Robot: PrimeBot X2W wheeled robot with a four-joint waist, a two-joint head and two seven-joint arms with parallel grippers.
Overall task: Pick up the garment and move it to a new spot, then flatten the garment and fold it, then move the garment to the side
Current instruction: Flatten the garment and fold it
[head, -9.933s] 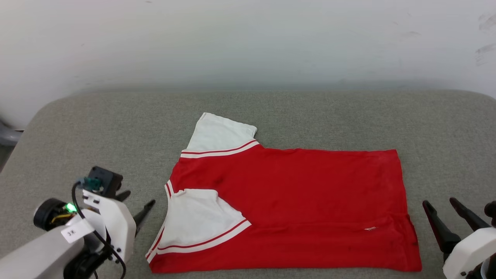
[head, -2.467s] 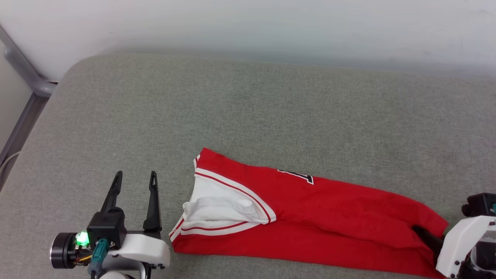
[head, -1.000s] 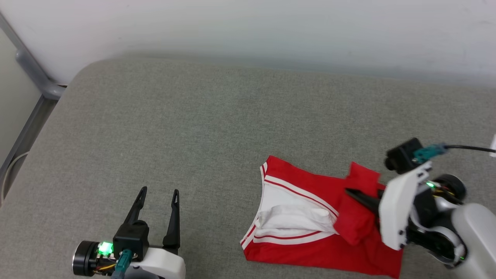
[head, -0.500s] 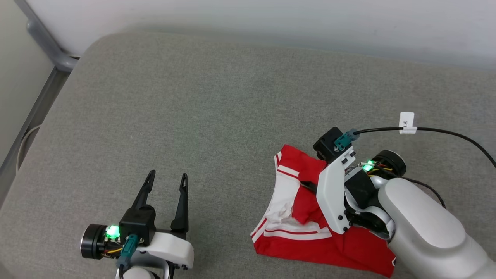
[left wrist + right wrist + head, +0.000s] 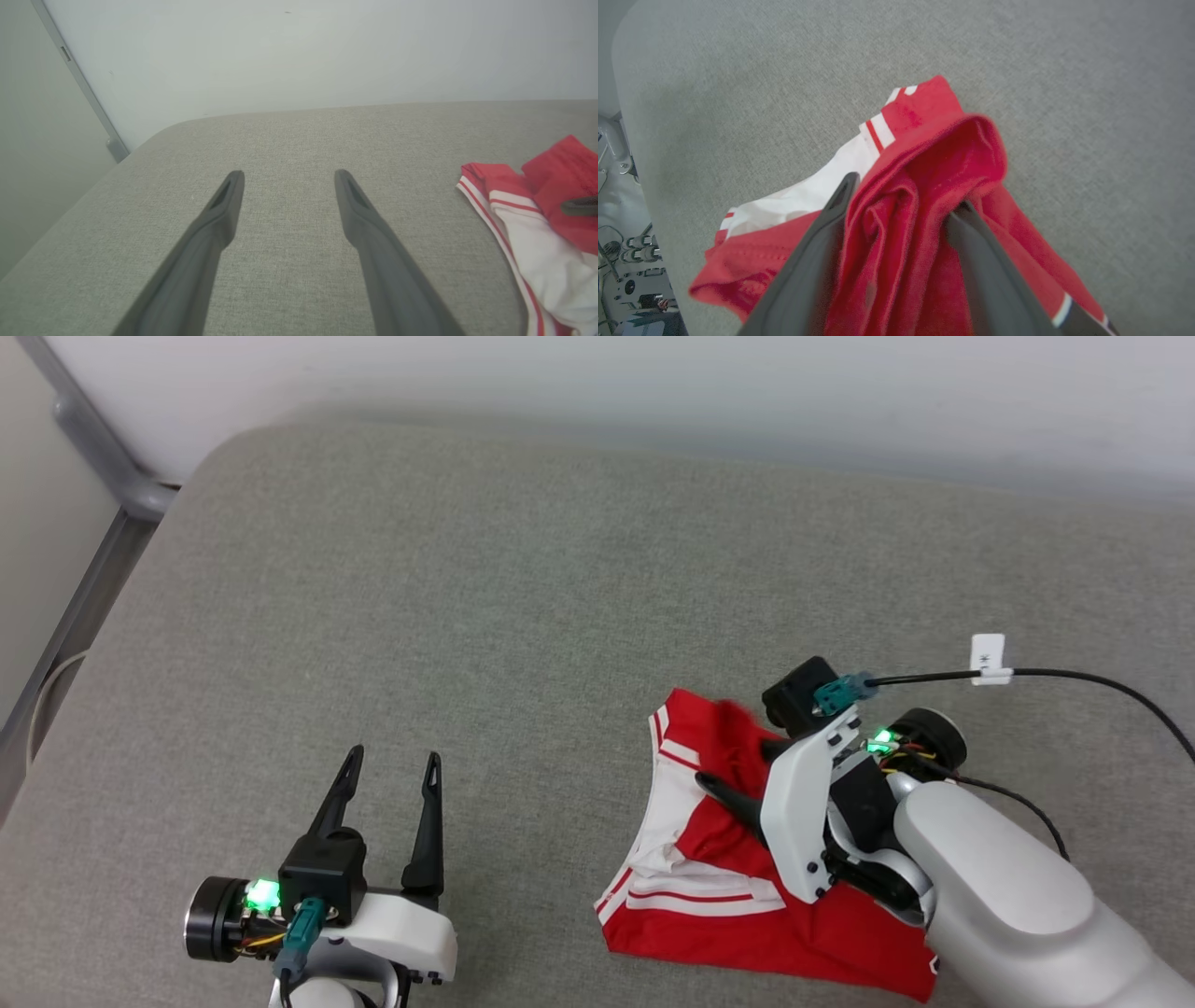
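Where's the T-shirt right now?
Lower right of the head view: the red T-shirt lies bunched on the grey cushion, partly between the right gripper's fingers.

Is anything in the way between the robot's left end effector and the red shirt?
No, nothing visible is. Just grey cushion lies between the open left end effector and the garment off to its right.

The garment (image 5: 738, 947) is red with white sleeves and thin red-and-white stripes, on a speckled grey surface (image 5: 467, 616)
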